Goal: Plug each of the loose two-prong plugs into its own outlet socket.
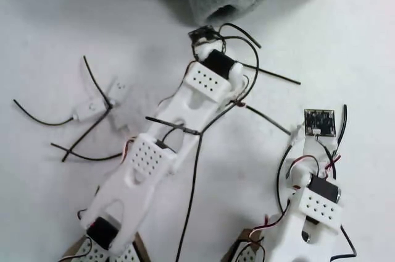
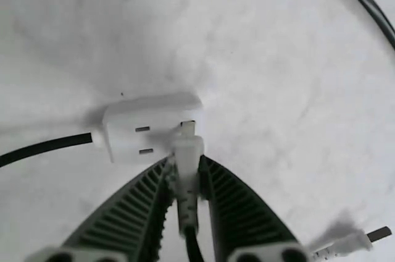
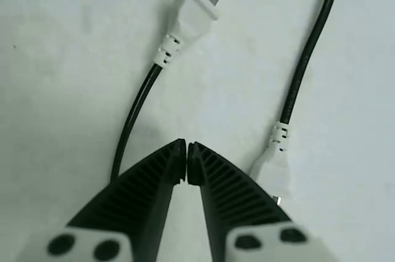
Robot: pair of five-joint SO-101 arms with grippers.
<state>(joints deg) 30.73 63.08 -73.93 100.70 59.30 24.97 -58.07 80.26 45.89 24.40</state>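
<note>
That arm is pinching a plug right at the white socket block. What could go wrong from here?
1. The held plug meets the socket block beside its two visible slots; pushing might just shove the block across the table.
2. The left gripper pinches the plug's narrow body, so it may twist or slip under force.
3. The right gripper, shut on nothing, sits close to a loose plug and could knock it.
</note>
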